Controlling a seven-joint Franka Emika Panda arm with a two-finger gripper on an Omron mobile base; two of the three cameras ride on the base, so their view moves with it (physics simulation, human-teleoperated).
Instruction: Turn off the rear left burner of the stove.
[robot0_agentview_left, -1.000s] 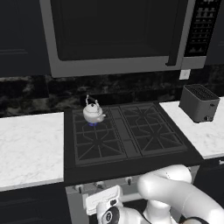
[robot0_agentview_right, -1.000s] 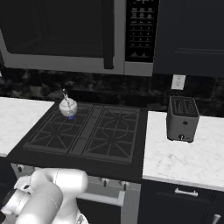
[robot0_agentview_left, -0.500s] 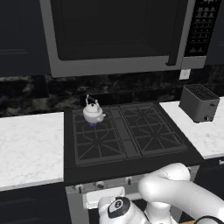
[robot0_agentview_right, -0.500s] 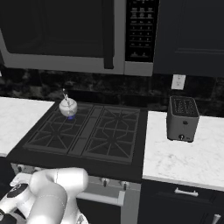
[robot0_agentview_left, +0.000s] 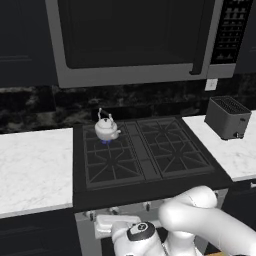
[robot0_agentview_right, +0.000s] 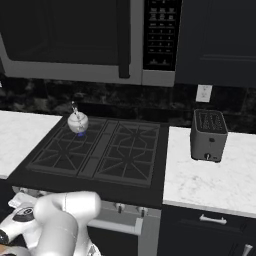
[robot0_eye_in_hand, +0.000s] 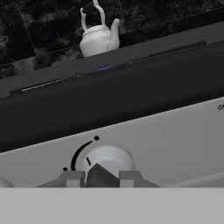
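I'm down low in front of the stove (robot0_agentview_left: 150, 160), wrist aimed straight at its silver front so the knob (robot0_eye_in_hand: 105, 159) sits dead ahead at 6 o'clock in my hand view. My gripper (robot0_eye_in_hand: 101, 177) is right up against that knob; a dark tip overlaps it, but I can't tell if my fingers are clenched on it or loose. The rear left burner (robot0_agentview_left: 106, 140) sits at 11 o'clock on the cooktop with a kettle (robot0_agentview_left: 107, 128) on it (blue flame under it, so it's lit).
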